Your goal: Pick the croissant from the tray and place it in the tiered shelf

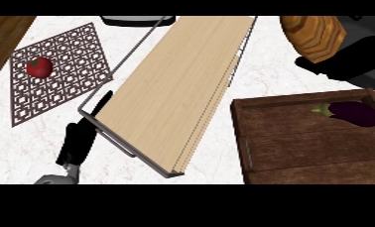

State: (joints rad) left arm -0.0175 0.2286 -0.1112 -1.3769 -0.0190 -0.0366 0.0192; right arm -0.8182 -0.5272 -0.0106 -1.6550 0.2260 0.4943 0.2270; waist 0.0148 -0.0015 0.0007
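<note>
you see the croissant (pixel 316 36) held high at the tabletop's (pixel 278 80) far right corner, in your right hand (pixel 344 65), whose dark fingers curl under and around it. the tiered shelf (pixel 179 89), a pale wooden board in a thin metal frame, runs diagonally across the middle of the tabletop. the dark wooden tray (pixel 293 141) sits at the near right corner, with an eggplant (pixel 356 112) lying near its far right edge. your left hand (pixel 79 139) is low at the near left edge, fingers around the shelf's frame, holding it at the near left corner. a tomato (pixel 39 67) sits on a patterned mat (pixel 62 75) by the left edge.
</note>
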